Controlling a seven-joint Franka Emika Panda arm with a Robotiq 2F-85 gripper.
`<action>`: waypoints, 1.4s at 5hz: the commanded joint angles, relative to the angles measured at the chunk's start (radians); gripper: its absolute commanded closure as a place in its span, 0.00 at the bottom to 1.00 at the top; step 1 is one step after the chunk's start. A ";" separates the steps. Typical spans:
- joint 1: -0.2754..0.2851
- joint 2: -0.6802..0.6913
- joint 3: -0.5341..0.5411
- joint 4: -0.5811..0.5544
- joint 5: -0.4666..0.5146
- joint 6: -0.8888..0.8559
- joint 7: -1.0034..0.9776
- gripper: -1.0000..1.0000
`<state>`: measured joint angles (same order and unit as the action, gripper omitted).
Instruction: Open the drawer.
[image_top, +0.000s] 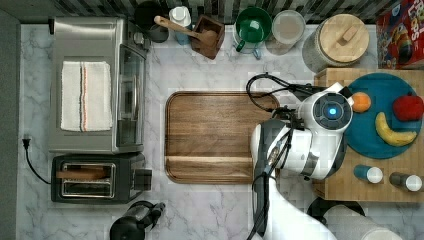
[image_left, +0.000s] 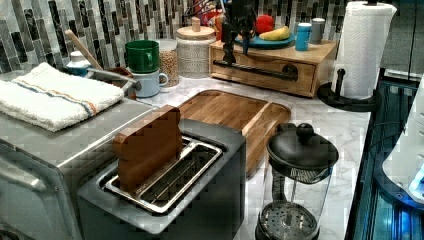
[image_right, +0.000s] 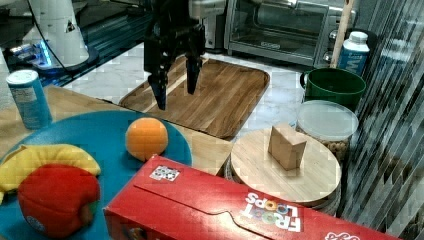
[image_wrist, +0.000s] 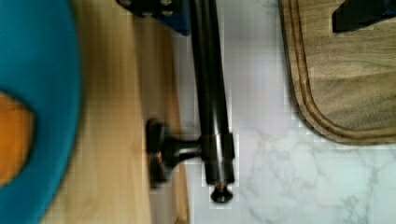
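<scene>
Your drawer (image_left: 270, 67) sits in the front of a light wooden box on the marble worktop (image_left: 320, 125), just beyond the far end of the walnut cutting board (image_left: 235, 117). The left view gives you its face square-on: the drawer front appears flush with the box, and the black bar handle (image_left: 255, 70) runs along it on two mounts.

The wrist view gives you what the left view cannot: the handle (image_wrist: 210, 93) from above, standing off the drawer front over the worktop, with one mount (image_wrist: 173, 149) near the bar's end and the cutting board's rounded corner (image_wrist: 336, 93) just beside it.

The gripper (image_right: 175, 92) hangs above the handle end of the box. In the right view its two fingers (image_right: 159, 90) stand apart with nothing between them, tips pointing down. In the left view the gripper (image_left: 229, 52) hangs above the handle's end nearer the lidded jar; it does not touch the bar.

On top of the box lies a teal plate (image_top: 385, 145) carrying an orange (image_top: 361, 102), a banana (image_top: 392, 132) and a red apple (image_top: 407, 107). The top view shows the arm (image_top: 305, 145) lying across the gap between cutting board and box, covering the handle there.
</scene>
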<state>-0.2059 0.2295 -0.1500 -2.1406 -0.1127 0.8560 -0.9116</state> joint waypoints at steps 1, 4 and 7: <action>0.003 0.003 -0.023 -0.079 -0.071 0.116 0.073 0.00; 0.018 0.026 0.020 -0.059 -0.011 0.081 0.061 0.00; 0.054 0.023 0.102 -0.067 0.006 0.021 0.012 0.00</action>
<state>-0.2520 0.2776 -0.1313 -2.2168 -0.1062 0.9346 -0.9033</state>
